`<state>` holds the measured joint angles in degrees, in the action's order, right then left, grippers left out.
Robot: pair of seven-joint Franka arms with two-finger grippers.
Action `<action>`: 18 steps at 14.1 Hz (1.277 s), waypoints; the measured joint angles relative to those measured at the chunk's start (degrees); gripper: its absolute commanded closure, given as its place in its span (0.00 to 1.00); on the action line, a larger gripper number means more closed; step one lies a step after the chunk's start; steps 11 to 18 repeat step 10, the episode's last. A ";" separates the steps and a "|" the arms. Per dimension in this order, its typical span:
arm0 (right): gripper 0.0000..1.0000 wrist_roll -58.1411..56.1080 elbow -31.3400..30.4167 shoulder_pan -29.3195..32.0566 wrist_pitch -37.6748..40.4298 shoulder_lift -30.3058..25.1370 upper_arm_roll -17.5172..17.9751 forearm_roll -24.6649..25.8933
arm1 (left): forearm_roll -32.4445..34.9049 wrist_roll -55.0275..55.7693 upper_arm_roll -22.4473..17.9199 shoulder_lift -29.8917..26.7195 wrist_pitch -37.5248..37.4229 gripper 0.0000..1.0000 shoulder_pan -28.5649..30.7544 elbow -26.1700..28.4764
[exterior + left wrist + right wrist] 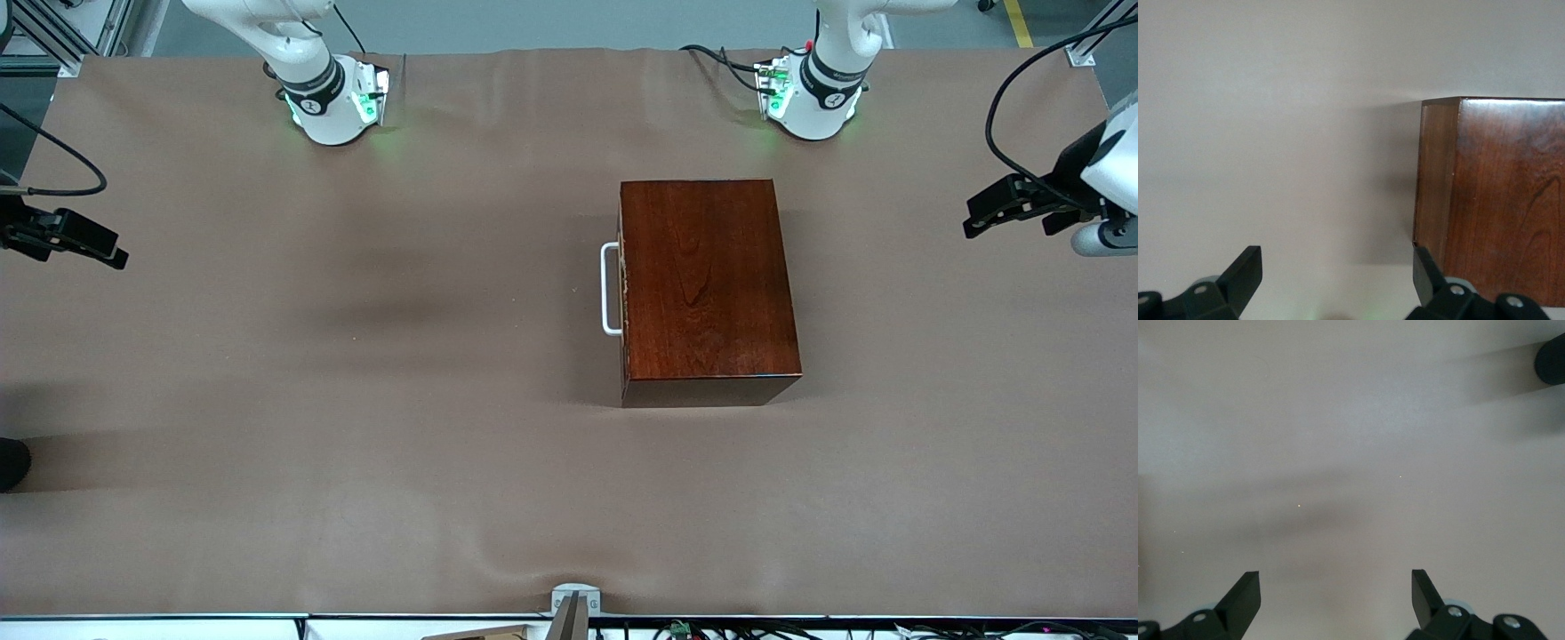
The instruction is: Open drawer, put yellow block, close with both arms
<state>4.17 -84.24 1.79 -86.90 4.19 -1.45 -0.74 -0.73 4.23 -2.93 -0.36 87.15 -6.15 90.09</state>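
The glossy reddish-brown wooden box stands on the table, toward the left arm's end. Its drawer is pushed in, and only the white U-shaped handle shows, facing the right arm's end. The yellow block is out of view. My left gripper hangs open over the table edge at the left arm's end. In the left wrist view this gripper is empty, with a corner of the box ahead. My right gripper hangs open and empty over the right arm's end, and in its wrist view bare table and a dark round object show.
A brown cloth covers the whole table. The two arm bases stand along the edge farthest from the front camera. A dark round object pokes in at the right arm's end, and a metal bracket sits at the nearest edge.
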 measured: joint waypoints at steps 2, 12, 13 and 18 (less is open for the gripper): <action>0.00 0.00 0.00 0.00 0.00 0.00 0.00 0.00 | 0.01 -0.01 0.77 0.13 -1.52 0.00 0.02 -0.49; 0.00 0.00 0.00 0.00 0.00 0.00 0.00 0.00 | 0.01 -0.35 1.77 0.45 -4.06 0.00 0.80 -1.50; 0.00 0.00 0.00 0.00 0.00 0.00 0.00 0.00 | 0.01 -0.35 1.77 0.45 -4.06 0.00 0.80 -1.50; 0.00 0.00 0.00 0.00 0.00 0.00 0.00 0.00 | 0.01 -0.35 1.77 0.45 -4.06 0.00 0.80 -1.50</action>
